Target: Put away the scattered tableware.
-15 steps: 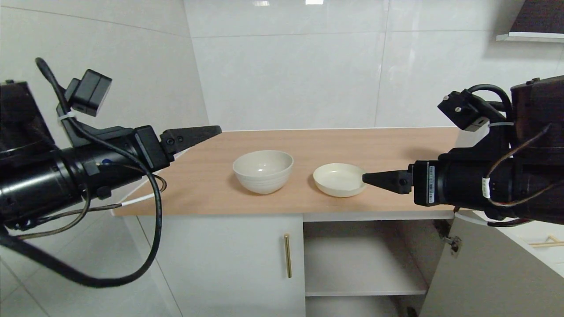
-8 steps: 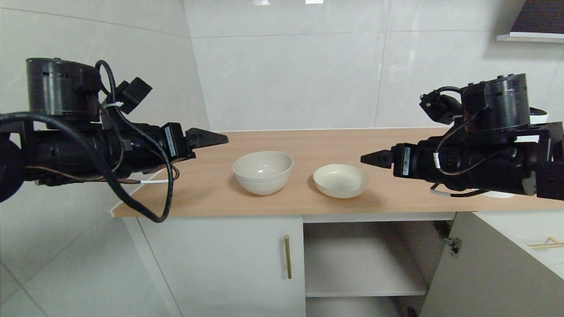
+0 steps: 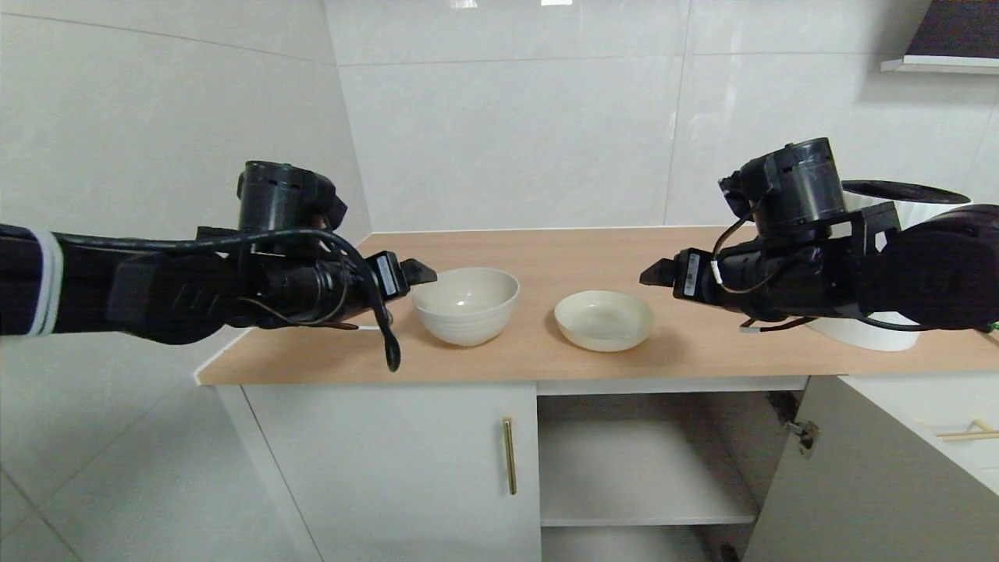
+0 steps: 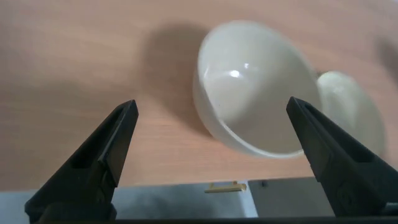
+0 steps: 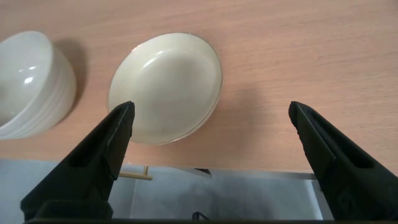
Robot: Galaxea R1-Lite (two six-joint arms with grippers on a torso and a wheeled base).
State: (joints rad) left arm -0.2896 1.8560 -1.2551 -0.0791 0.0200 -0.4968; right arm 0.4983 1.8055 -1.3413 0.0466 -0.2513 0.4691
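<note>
The head view takes in part of the desk (image 3: 546,257). A deep white bowl (image 3: 466,304) sits near its front edge, and a shallow cream dish (image 3: 604,319) lies just beside the bowl on the robot's right, not touching it. The left gripper (image 3: 424,272) hangs just beside the bowl on its left, at rim height. The right gripper (image 3: 650,274) hangs past the dish, on the side away from the bowl, a little above the dish's rim.

Seen side-on like this, the spread of either gripper cannot be judged, but the wrist views show it. In the left wrist view the black fingers (image 4: 99,162) stand wide apart and empty, with the bowl framed between them. In the right wrist view the fingers (image 5: 93,162) are just as wide and empty, framing the dish, with the bowl to its left.

A broad strip of desk lies between the bowl and the tiled wall (image 3: 507,140). Below the bowl is a closed cabinet door (image 3: 390,468) with a brass handle (image 3: 509,454). To the right of that, under the dish, is an open compartment with a shelf (image 3: 640,476). Well away from the bowl, behind the right arm, stands a white pot (image 3: 858,336) with a dark lid (image 3: 897,190).

Small white stickers (image 3: 691,273) sit on both wrists, their print too small to read.
</note>
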